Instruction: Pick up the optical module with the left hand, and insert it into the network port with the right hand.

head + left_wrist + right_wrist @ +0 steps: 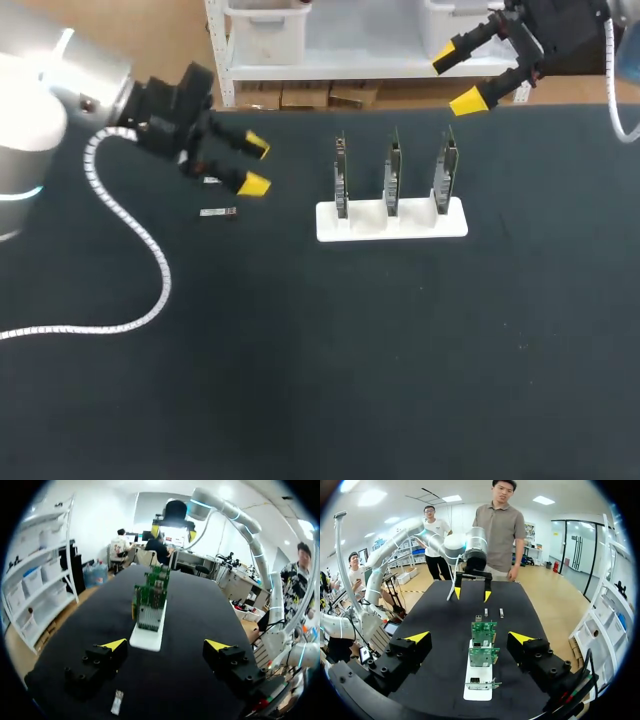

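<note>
Both grippers are spread wide right now with nothing in either one. My left gripper (255,165) is moving well above the left side of the black table (350,350), yellow tips pointing right toward the card stand. There are two optical modules lying flat on the mat there. One optical module (217,212) is on the near side of the left gripper, apart from its fingers, and in the left wrist view it shows under the gripper, closer to one finger than the other. The second module (211,180) sits well below the fingers, partly hidden by the black finger bodies, and the gripper isn't touching it.

The white stand (392,222) is mid-table, holding three green network cards (392,172) upright in a row, left to right. I can't make out the ports themselves from the head view.

My right gripper (458,78) hangs over the far right edge of the table, beyond the stand and well apart from the cards.
</note>
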Tool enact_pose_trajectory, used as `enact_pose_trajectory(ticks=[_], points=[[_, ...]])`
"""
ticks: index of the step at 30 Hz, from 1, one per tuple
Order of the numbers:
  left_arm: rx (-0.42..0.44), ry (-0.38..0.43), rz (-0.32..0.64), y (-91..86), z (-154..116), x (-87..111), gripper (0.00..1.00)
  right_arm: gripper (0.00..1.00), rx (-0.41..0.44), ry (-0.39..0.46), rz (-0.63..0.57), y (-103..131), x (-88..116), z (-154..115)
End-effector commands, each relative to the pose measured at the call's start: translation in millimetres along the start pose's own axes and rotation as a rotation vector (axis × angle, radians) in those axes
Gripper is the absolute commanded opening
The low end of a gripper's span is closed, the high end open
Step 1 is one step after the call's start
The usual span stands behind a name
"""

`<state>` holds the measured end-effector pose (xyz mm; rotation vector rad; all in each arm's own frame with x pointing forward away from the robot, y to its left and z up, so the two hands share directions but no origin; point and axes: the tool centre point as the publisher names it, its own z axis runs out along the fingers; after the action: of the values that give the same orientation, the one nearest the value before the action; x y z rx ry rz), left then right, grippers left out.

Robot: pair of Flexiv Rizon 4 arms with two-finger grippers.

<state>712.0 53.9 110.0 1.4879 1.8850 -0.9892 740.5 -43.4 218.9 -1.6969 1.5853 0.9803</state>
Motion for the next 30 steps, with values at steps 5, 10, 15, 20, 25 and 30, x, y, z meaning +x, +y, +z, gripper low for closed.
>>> enact_pose_trajectory(ticks=[5, 10, 15, 20, 25, 30], points=[[-0.069, 0.229, -0.061, -15.4, -37, 16.9, 1.00, 1.00, 0.000, 0.001, 0.000, 0, 0, 0], [-0.067, 0.349, 0.015, -11.5, -43, 26.6, 1.00, 1.00, 0.000, 0.001, 0.000, 0, 0, 0], [-0.052, 0.353, 0.024, -2.1, -38, 34.2, 1.00, 1.00, 0.000, 0.001, 0.000, 0, 0, 0], [-0.030, 0.247, 0.009, -0.2, -35, 32.2, 1.00, 1.00, 0.000, 0.001, 0.000, 0, 0, 0], [-0.030, 0.247, 0.009, -0.2, -35, 32.2, 1.00, 1.00, 0.000, 0.001, 0.000, 0, 0, 0], [-0.030, 0.247, 0.009, -0.2, -35, 32.2, 1.00, 1.00, 0.000, 0.001, 0.000, 0, 0, 0]])
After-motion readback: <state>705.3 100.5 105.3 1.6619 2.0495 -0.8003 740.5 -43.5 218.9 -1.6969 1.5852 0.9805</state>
